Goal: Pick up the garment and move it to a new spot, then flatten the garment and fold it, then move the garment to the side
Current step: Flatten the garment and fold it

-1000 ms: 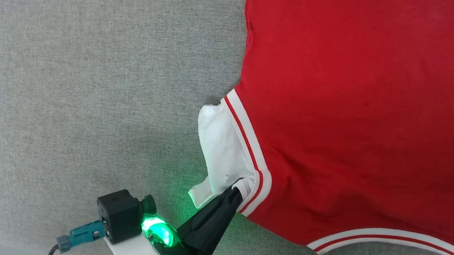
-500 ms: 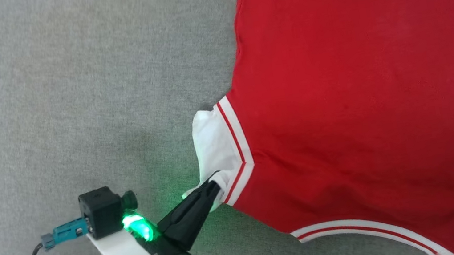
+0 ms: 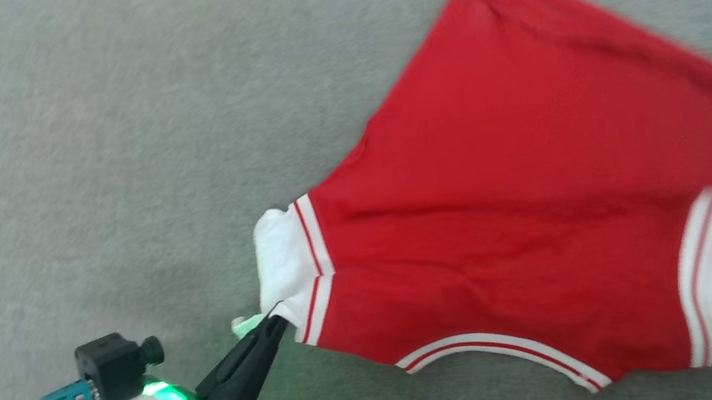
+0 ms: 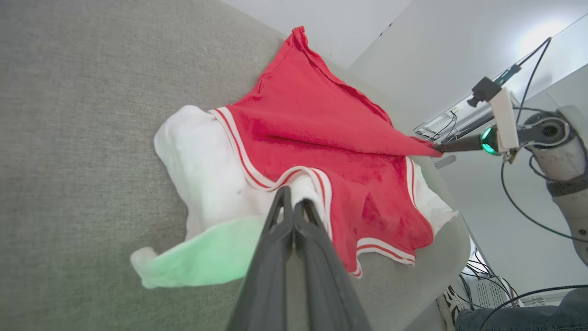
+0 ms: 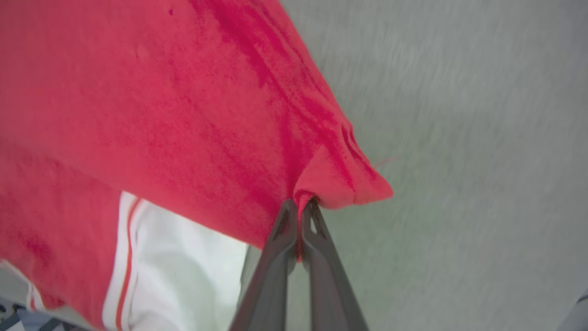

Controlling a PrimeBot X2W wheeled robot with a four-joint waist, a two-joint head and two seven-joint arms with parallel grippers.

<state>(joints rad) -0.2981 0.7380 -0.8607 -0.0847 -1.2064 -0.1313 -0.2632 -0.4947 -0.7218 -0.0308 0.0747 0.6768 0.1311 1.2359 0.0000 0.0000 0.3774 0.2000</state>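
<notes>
Newly stretched, the blurred garment [image 3: 505,206] is clamped by left end effector [image 3: 277,320] and right end effector [image 5: 301,205].

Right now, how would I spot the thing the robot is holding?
Find the big grey surface. Stretched over it is a red shirt, pinched by the left hand at a striped edge, the right hand at a red corner. Its red cloth with white stripes stands out against the grey.

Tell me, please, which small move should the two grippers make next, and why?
Probably keep the left one still while the right one lays its edge of the garment down and opens. The left gripper is shut on its striped trim, the right gripper on a red edge, and the cloth hangs stretched between them, partly resting on the grey surface.
</notes>
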